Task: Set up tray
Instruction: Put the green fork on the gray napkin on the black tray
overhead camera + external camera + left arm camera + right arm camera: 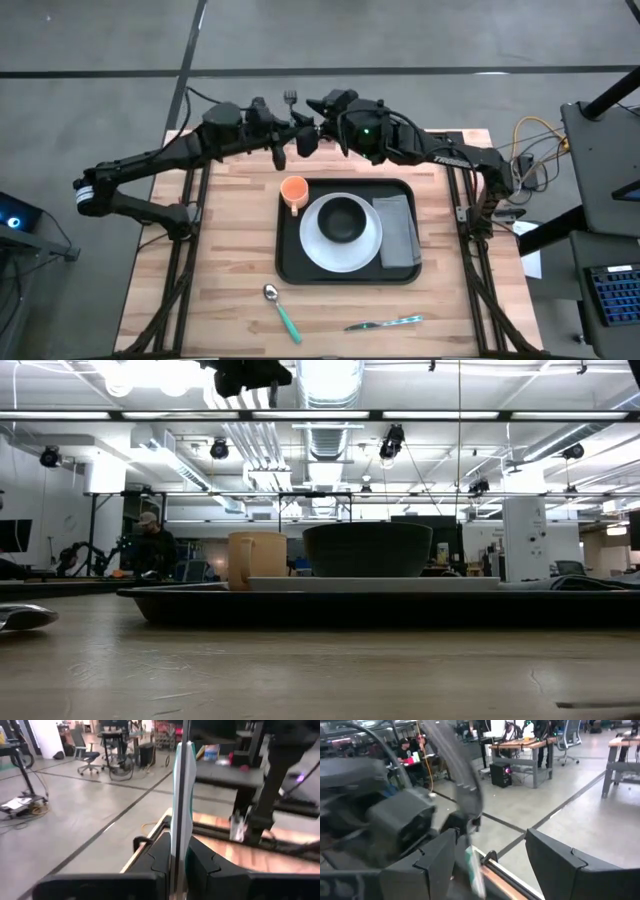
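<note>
Jaws of the left gripper clamp a teal-handled metal fork above the wooden bench's far edge. Right gripper jaws stand wide beside it. In front of them lies the large black rectangular tray.

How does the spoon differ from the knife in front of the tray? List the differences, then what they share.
The spoon lies slanted, its bowl end toward the tray; the knife lies almost parallel to the front edge of the table. The spoon sits left of the knife and nearer the tray. The spoon's end is round, the knife's long and narrow. Both rest flat on bare wood outside the tray.
</note>
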